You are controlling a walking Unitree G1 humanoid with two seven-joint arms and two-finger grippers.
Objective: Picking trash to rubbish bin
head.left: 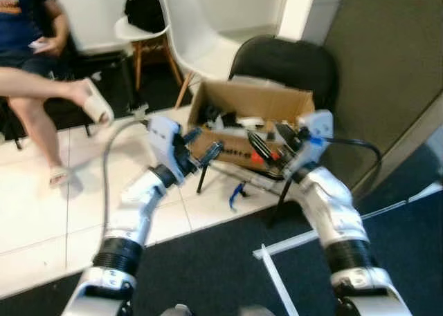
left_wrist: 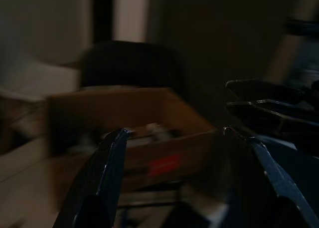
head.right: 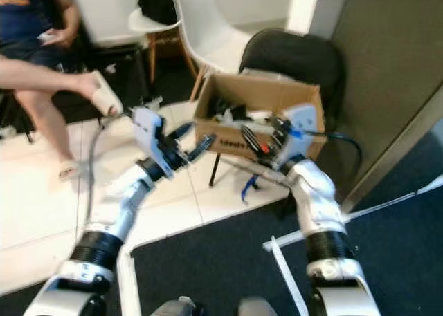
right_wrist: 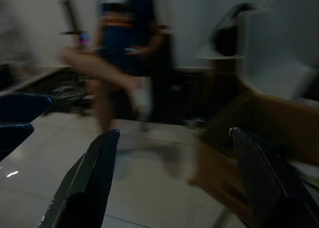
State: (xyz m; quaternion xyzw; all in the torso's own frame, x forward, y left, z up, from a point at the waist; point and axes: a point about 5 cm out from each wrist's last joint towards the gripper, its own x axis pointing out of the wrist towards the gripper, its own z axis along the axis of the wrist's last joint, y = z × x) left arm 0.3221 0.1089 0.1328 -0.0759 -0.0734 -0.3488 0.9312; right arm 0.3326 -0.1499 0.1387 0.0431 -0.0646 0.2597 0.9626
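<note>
On black chair (head.left: 291,63), rectangular cardboard box (head.left: 266,103)

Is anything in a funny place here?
Yes. The cardboard box full of junk sits on a black chair rather than the floor, and a small blue thing lies on the tiles beneath it.

one cardboard box (head.left: 243,115) sits at 12 o'clock, resting on one black chair (head.left: 287,63); the bits of trash inside it are too jumbled to count. two white chairs stand behind: one (head.left: 197,32) at about 12 o'clock and one (head.left: 138,29) at 11 o'clock carrying one black bag (head.left: 145,5). one person (head.left: 31,46) is seated at 10 o'clock. one small blue item (head.left: 237,193) lies on the floor under the box. two tools are raised before the box: the left tool (head.left: 202,144) and the right tool (head.left: 273,142), each with two black fingers held apart.
</note>
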